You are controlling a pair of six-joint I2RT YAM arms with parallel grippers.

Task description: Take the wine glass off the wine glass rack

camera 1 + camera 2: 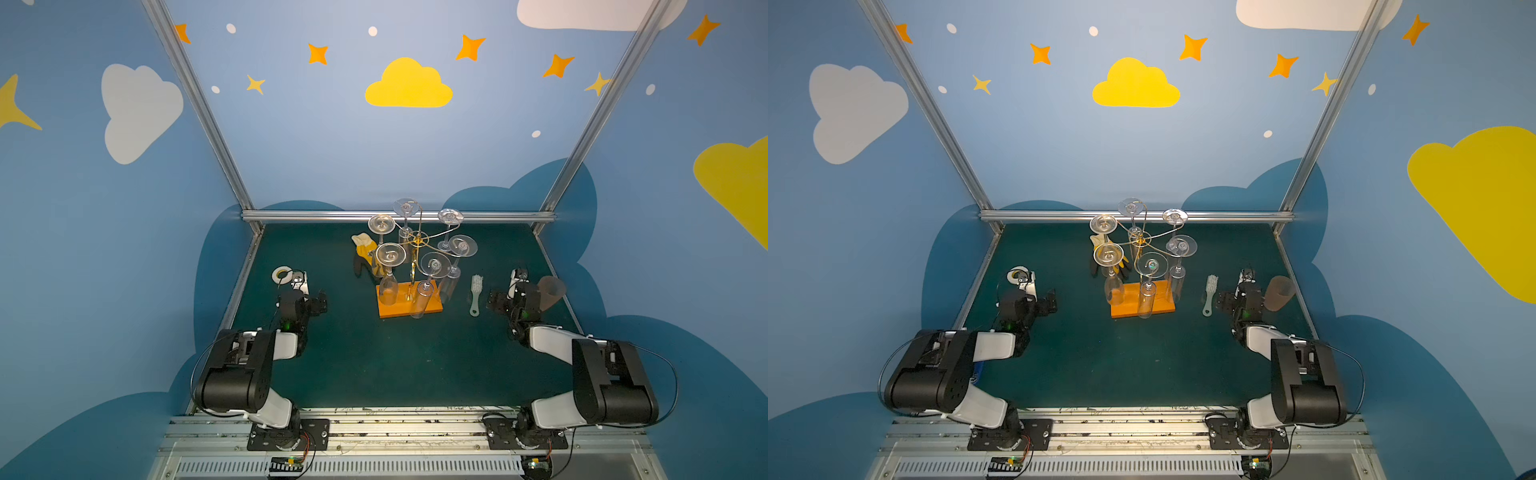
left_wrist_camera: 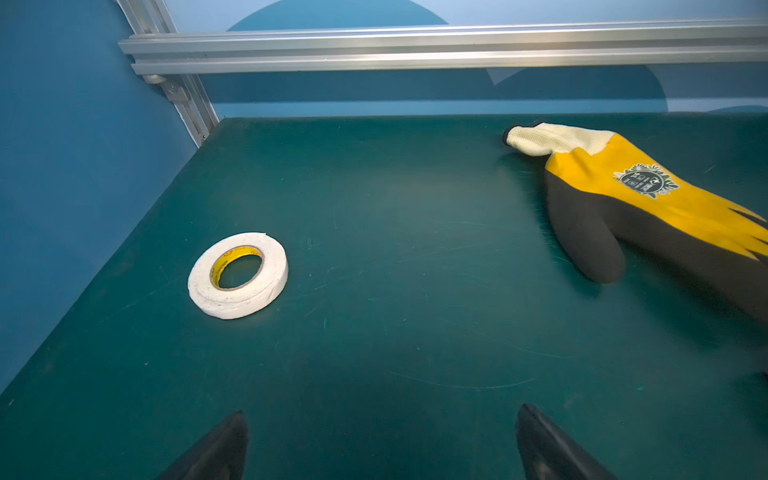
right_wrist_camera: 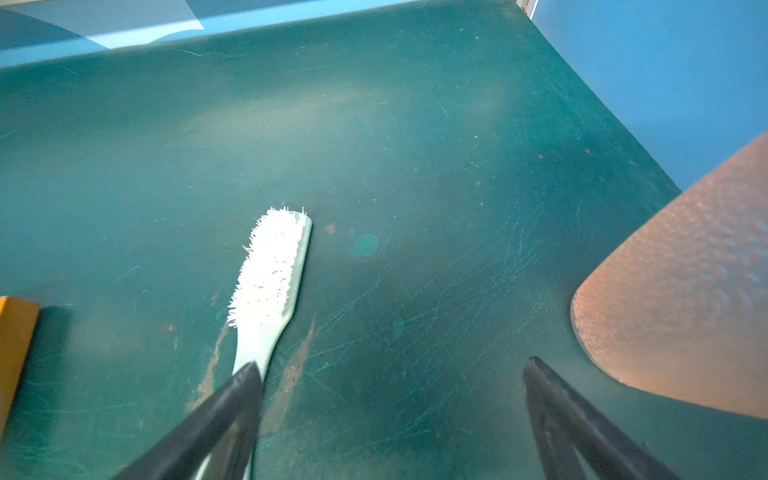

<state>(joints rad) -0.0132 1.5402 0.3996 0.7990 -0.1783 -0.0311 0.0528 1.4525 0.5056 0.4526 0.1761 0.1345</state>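
Six wine glasses (image 1: 390, 253) hang upside down on the gold wine glass rack (image 1: 401, 306) at mid-table (image 1: 374, 365). The left gripper (image 2: 382, 409) and right gripper (image 3: 394, 361) sit well apart on either side, jaws spread wide and empty.

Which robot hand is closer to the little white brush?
The right. The right gripper sits just beside the brush; the left gripper is far off, beyond the wine glass rack, by the tape roll.
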